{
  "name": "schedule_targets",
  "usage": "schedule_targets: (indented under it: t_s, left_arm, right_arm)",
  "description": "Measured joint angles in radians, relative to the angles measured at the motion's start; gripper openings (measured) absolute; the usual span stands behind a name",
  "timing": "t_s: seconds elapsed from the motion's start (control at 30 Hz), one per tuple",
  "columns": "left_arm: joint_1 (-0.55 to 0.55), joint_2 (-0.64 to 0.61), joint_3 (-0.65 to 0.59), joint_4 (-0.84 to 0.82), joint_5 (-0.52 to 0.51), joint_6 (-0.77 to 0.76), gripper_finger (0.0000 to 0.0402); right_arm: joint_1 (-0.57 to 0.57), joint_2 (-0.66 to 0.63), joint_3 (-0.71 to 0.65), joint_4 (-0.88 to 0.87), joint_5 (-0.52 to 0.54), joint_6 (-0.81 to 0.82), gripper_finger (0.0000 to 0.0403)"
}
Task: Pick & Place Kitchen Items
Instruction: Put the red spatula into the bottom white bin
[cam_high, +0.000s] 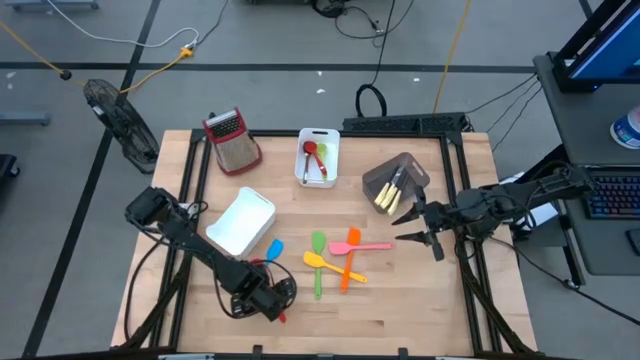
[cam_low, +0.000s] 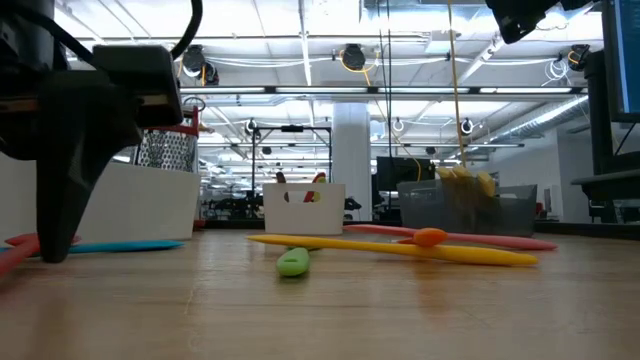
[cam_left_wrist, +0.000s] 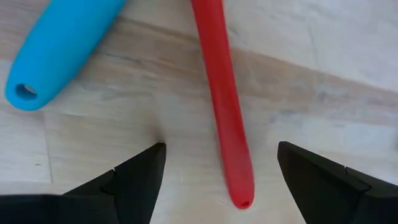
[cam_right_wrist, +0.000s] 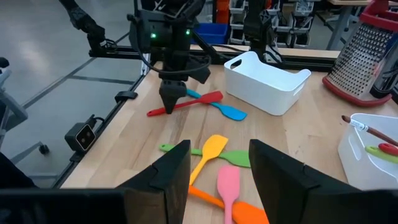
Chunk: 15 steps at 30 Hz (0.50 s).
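A red spatula lies flat on the table near the front left, and it also shows in the right wrist view. A blue spatula lies beside it. My left gripper is open and points down. Its fingers stand on either side of the red handle near its free end, without touching it. Green, yellow, orange and pink utensils lie together at mid-table. My right gripper is open and empty, above the table to the right of them.
A large white bin stands left of centre. A small white bin with red and green utensils stands at the back. A grey bin holds yellow utensils. A metal grater stands at the back left.
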Motion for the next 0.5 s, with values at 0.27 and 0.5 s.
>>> schedule_targets:
  t_s: [0.27,0.5]
  left_arm:
    - [0.018,0.005,0.000,0.008,0.038,0.057,0.0307]
    - [0.030,0.007,0.000,-0.020,0.048,0.053,0.0291]
  right_arm:
    - [0.000,0.000,0.000,-0.004,0.000,0.000,0.0155]
    - [0.000,0.000,0.000,-0.005,0.000,0.002,0.0155]
